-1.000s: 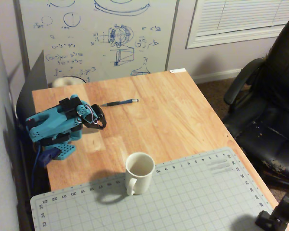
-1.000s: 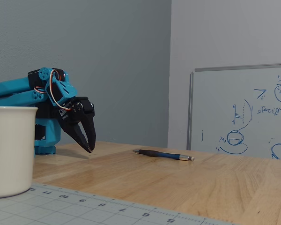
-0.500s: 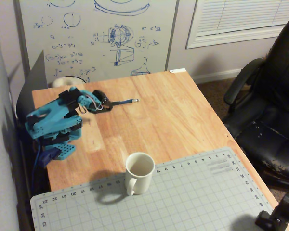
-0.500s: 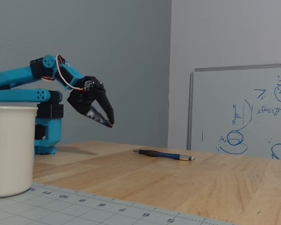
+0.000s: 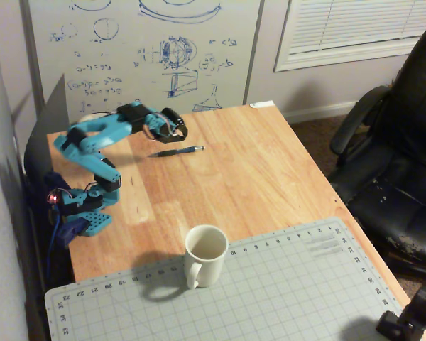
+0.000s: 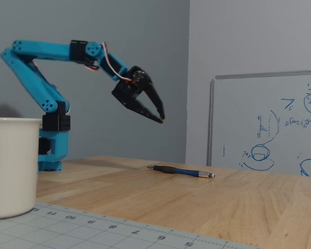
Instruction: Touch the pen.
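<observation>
Raised since before, gripper (image 6: 159, 115) hangs with fingers slightly parted; pen (image 6: 181, 171) lies well below, untouched.

bare table (image 5: 255, 170) around pen (image 5: 176, 150)

The arm (image 6: 36, 72) has unfolded, lifting the claw (image 6: 159, 117) from tabletop level to high above the pen (image 6: 181, 171).

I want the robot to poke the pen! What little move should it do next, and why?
Probably lower the gripper straight down. In a fixed view from the side it hangs high above the wooden table, roughly over the dark end of the pen, with its fingers slightly parted and nothing touched yet. The pen lies flat and alone, so a gentle drop should reach it.
</observation>
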### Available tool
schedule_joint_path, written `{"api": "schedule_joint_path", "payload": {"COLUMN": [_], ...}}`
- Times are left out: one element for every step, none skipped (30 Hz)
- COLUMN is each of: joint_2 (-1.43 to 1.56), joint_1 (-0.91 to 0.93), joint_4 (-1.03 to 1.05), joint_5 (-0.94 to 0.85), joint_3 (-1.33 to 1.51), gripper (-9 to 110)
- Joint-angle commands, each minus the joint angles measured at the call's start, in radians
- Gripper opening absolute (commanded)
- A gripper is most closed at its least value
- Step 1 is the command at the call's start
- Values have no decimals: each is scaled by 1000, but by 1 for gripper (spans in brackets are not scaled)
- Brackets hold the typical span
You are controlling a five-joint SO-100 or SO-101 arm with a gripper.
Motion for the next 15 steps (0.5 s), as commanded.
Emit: {"api": "schedule_joint_path", "payload": {"joint_2": [-196, -249, -302, -354, -408, -463, -520, -574, -627, -678, -724, -770, -815, -854, -887], "joint_1": [6, 8, 8, 9, 17, 25, 34, 41, 44, 49, 51, 51, 52, 52, 52], "joint_4": [-29, -29, -29, -29, -29, -29, -29, -29, -29, -29, -29, -29, -29, -29, -29], "joint_5": [-5, -5, 2, 8, 8, 5, -5, -5, -5, -6, -6, -6, -6, -6, -6], "joint_3": [-209, -245, -282, -316, -348, -374, -400, -423, -443, -463, -482, -502, -522, -538, -554], "gripper": [0, 0, 0, 0, 1, 1, 1, 1, 1, 1, 1, 1, 1, 1, 1]}}
